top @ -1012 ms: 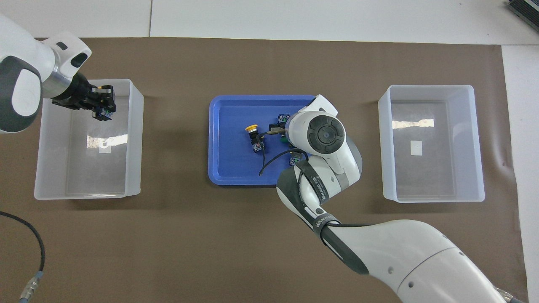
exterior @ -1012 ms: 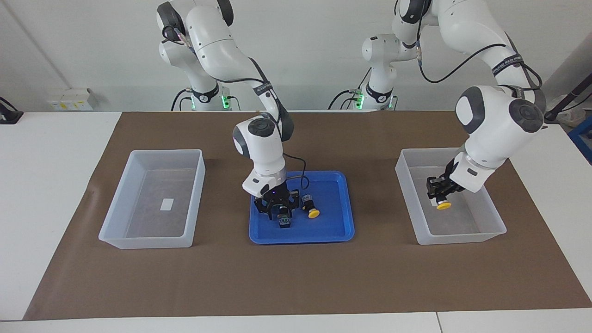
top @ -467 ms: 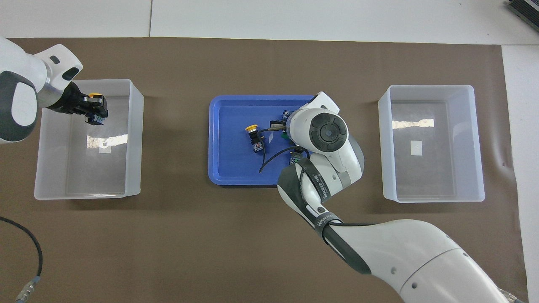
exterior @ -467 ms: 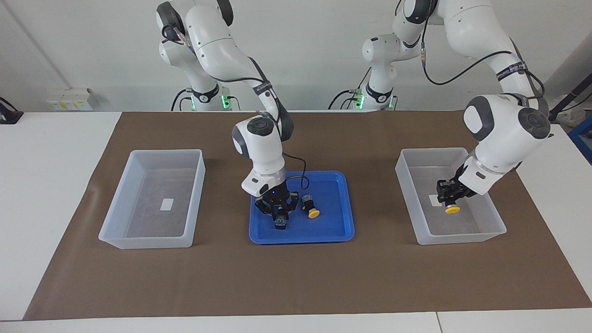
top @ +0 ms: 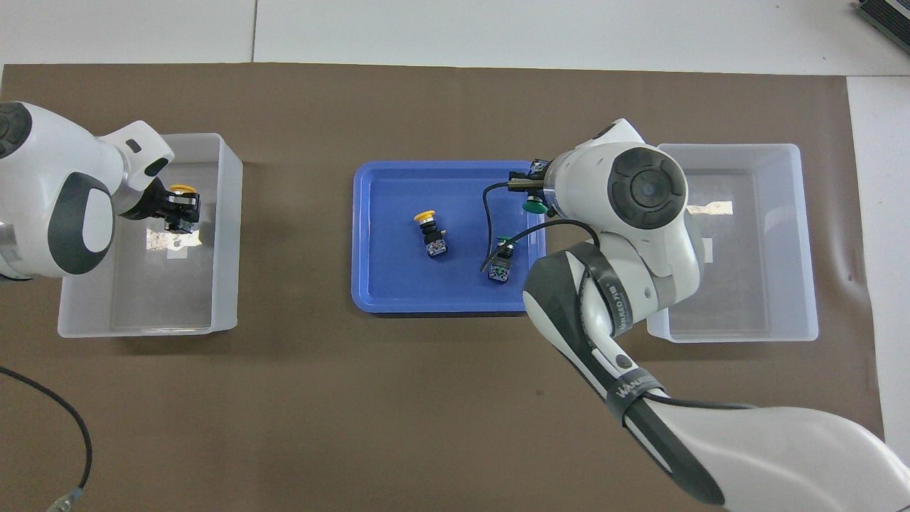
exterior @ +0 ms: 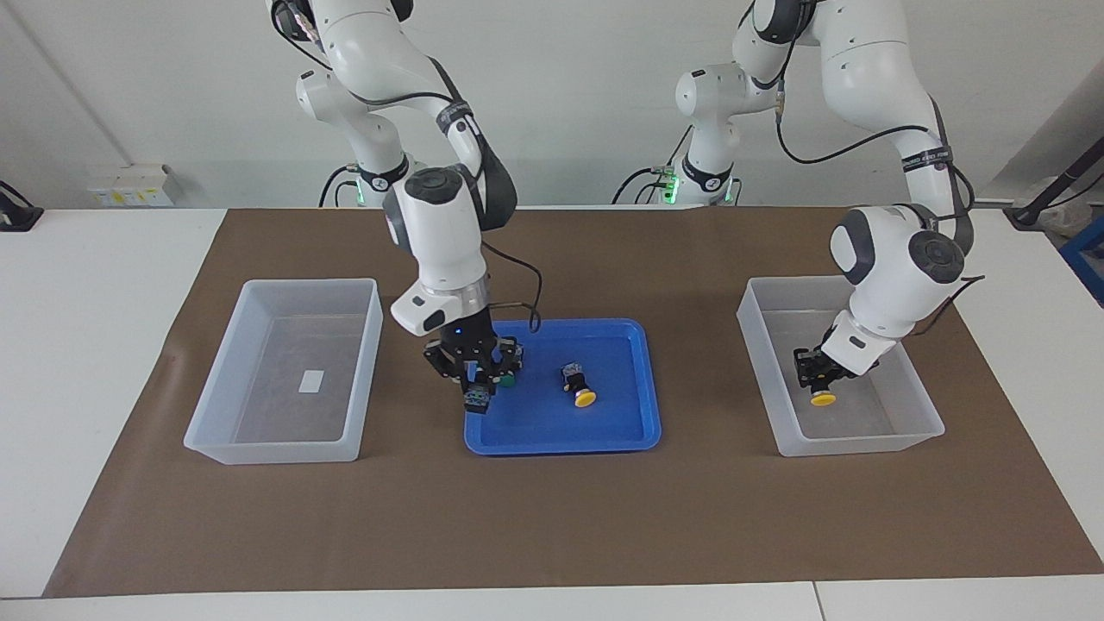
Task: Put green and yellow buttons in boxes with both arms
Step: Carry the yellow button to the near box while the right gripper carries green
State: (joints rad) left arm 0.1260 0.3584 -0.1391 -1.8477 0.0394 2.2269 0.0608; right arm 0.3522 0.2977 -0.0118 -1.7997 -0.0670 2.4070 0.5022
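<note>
A white desk (exterior: 86, 345) stands before a plain white wall (exterior: 586, 86), with a brown mat (exterior: 552, 517) covering most of its top and a black cable (top: 64, 419) trailing over the mat at the left arm's end, near the robots. At the right arm's end of the mat sits the first translucent box (exterior: 285, 285), with a small white label (exterior: 310, 380) on its floor. Beside it, the right pincer (exterior: 474, 390) hangs above the blue tray (exterior: 604, 442), over the tray's edge toward the right arm's end, its fingers closed on the held green button (top: 533, 206), which is lifted clear of the tray. In the tray lie the loose green button (top: 502, 262), on the side nearer the robots, and the loose yellow button (exterior: 580, 388), tipped on its side about mid-tray, apart from the green one. Green lights glow at the two arm bases. At the left arm's end stands the second translucent box (exterior: 862, 444); the left pincer (exterior: 815, 379) reaches down inside it, clamped on the held yellow button (exterior: 821, 398), cap pointing away from the robots, low between the walls; whether it touches the floor I cannot tell.
</note>
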